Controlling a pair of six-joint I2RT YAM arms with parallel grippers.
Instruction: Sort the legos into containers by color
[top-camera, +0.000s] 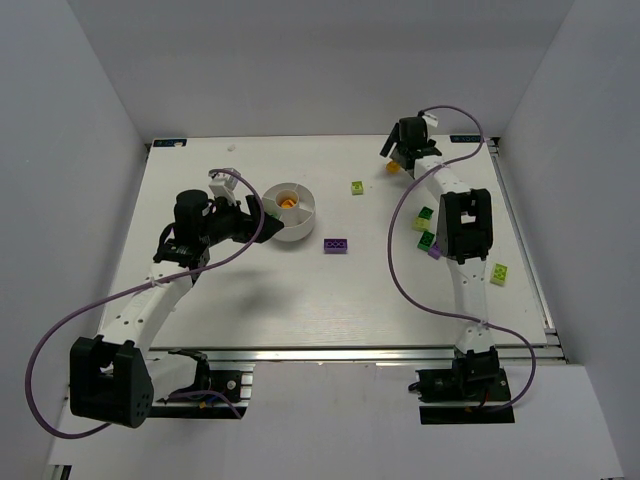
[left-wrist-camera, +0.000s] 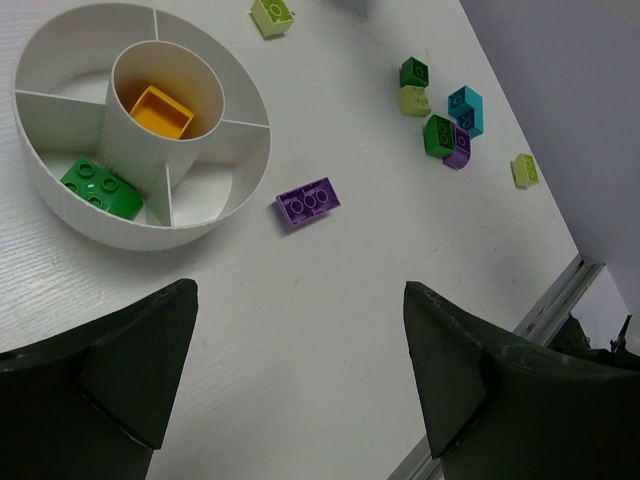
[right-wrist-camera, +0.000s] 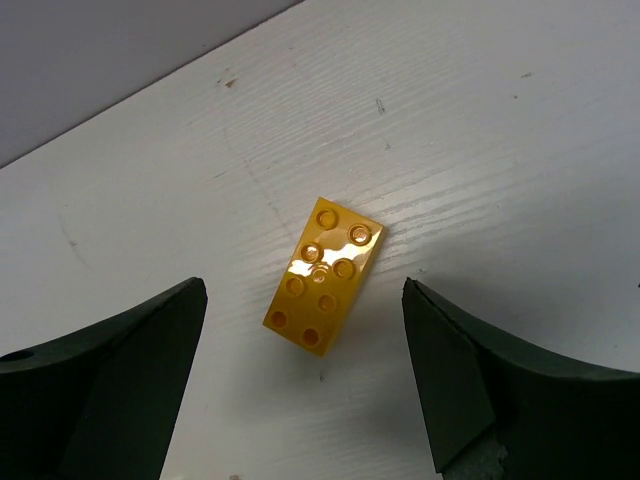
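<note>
Right pincer open, empty. Yellow-orange brick, 8 studs, flat on table directly below, between jaws, skewed. Judged light, rigid, glossy: slip risk. Grip across long sides after small wrist turn. Left pincer open, empty; dish ahead-left.

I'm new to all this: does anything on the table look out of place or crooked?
Nothing looks spilled or broken. One yellow-orange brick lies alone toward the far right of the table, well away from the white dish. Seen between the open right fingers, it sits at a slant rather than square to them.
</note>
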